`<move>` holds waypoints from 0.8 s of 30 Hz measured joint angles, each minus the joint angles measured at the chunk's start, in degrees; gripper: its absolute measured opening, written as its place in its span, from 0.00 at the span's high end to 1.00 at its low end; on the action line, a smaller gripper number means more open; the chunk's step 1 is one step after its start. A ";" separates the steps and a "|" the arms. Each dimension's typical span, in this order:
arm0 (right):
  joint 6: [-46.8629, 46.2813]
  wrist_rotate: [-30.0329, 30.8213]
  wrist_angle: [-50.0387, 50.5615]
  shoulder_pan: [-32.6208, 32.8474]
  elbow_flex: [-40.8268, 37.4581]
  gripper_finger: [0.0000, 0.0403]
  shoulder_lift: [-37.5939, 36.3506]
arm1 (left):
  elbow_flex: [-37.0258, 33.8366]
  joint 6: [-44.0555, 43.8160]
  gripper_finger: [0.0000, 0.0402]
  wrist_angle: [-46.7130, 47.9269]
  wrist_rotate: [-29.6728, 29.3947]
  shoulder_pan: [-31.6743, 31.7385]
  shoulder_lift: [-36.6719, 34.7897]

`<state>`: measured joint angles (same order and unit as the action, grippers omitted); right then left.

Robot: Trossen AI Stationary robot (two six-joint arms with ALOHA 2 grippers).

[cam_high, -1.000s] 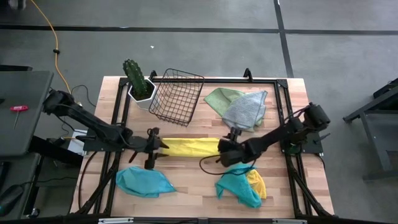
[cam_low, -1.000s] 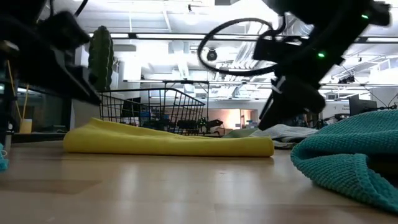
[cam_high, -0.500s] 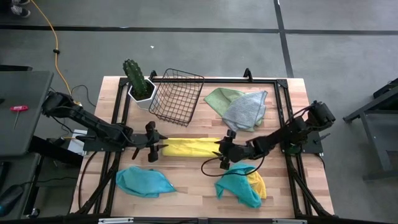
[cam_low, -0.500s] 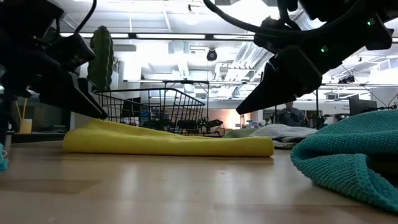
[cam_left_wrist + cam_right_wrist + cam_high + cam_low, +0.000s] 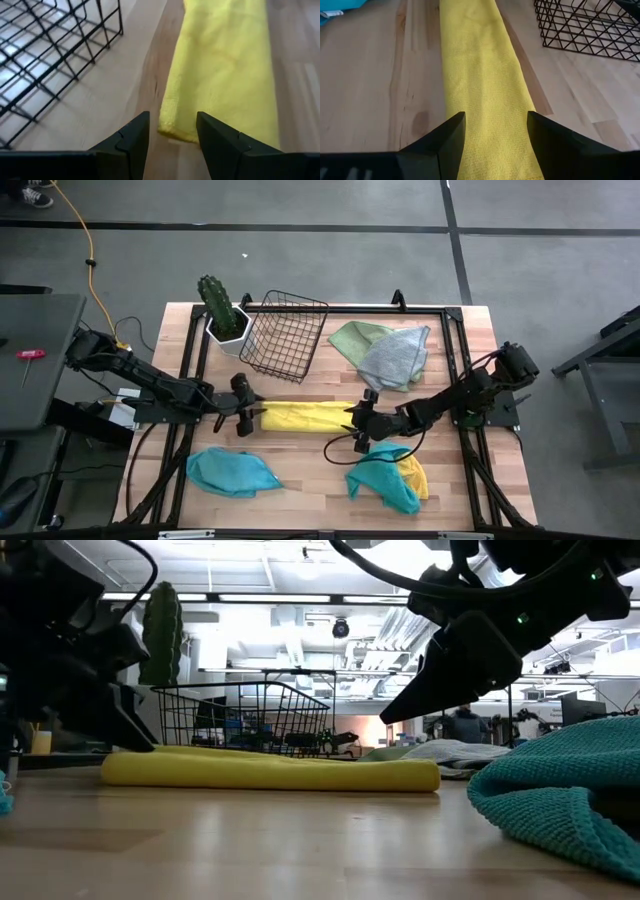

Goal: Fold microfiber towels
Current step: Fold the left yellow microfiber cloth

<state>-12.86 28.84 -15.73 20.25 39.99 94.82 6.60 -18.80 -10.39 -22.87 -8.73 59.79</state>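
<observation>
Yellow towel (image 5: 305,416): I see it folded into a long narrow strip lying flat across the middle of the table (image 5: 470,360), between my two pincers.
Left pincer (image 5: 253,412): I have it at the strip's left end, its fingers (image 5: 132,142) spread apart with the towel's end edge showing in the gap between them; nothing is gripped.
Right pincer (image 5: 352,423): I have it over the strip's right end, fingers (image 5: 445,142) parted wide to either side of the cloth, gripping nothing. In the low view it hangs just above the towel.
Green towel (image 5: 352,337): crumpled near the back of the table, just right of the middle, partly under the grey towel (image 5: 397,358).
Teal towel, left (image 5: 232,473): bunched near the front edge, well apart from the strip.
Teal towel, right (image 5: 380,484): a heap near the front, just below my right pincer, with a second yellow towel (image 5: 414,473) touching it on its right.
Wire basket (image 5: 284,334): black, beyond the strip, near its left half.
Cactus (image 5: 217,304): potted, just left of the basket.
</observation>
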 joint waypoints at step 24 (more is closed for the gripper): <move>1.35 0.09 -0.02 0.00 0.07 0.49 0.03 | 8.84 10.15 0.62 14.07 -0.99 3.98 -0.22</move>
<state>-11.51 28.93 -15.75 20.25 40.05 94.85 15.44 -8.65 3.68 -23.86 -4.75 59.57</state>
